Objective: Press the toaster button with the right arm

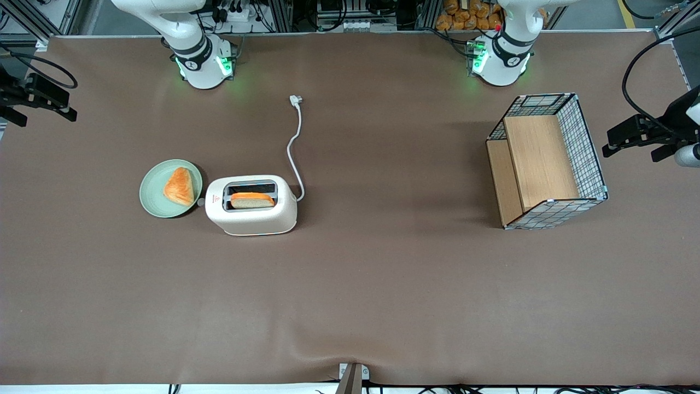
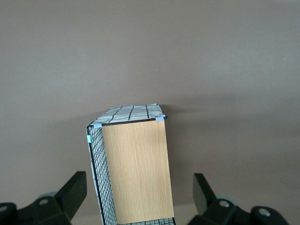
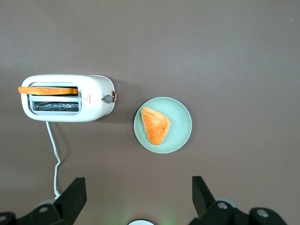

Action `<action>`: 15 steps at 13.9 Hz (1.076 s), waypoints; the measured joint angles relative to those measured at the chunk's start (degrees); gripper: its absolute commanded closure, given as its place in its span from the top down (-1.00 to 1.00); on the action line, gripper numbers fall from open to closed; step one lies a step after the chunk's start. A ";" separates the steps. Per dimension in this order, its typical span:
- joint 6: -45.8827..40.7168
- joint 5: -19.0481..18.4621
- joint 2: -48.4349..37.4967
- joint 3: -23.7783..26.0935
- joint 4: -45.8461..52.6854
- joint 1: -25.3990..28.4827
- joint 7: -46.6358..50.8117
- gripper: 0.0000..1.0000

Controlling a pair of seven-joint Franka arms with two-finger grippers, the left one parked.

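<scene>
Hovering high over the brown counter (image 1: 383, 284) on the right arm (image 1: 180, 33), with the pincer (image 3: 139, 201) spread wide and its two black fingers (image 3: 75, 197) well apart. Gripping nothing, touching nothing.

Looking down first on the free end of a white cord (image 3: 56, 159), lying loose on the counter and curving away toward the toaster, ending in a plug (image 1: 296, 99).

Seeing next, closest under the pincer, a pale green plate (image 3: 180, 112) lying flat and carrying one golden triangular pastry (image 3: 155, 125) on its middle.

Finding the toaster (image 3: 93, 110) just beside the plate, a little farther from the pincer than the plate and well below it. Standing upright, cream-white, with its silver-rimmed top facing up. Holding one slice of bread (image 3: 47, 90) in the slot farther from the pincer, its orange crust poking up; leaving the nearer slot open and dark.

Spotting the button (image 3: 108, 98) as a small grey nub sticking out of the toaster's narrow end face, pointing toward the plate, close to its rim. Staying well apart from the pincer.

Reaching farthest, toward the parked arm's end of the counter: a wire basket (image 1: 590, 142) with wooden panels, tipped on its side.
</scene>
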 measured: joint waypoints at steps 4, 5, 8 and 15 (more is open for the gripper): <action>-0.11 0.00 0.05 0.00 -0.27 0.00 0.00 1.00; -0.08 0.00 0.08 0.00 -0.28 0.00 0.00 1.00; 0.28 0.00 0.11 -0.01 -0.28 -0.12 0.01 1.00; 0.39 0.06 0.84 0.46 -1.12 -0.09 -0.01 1.00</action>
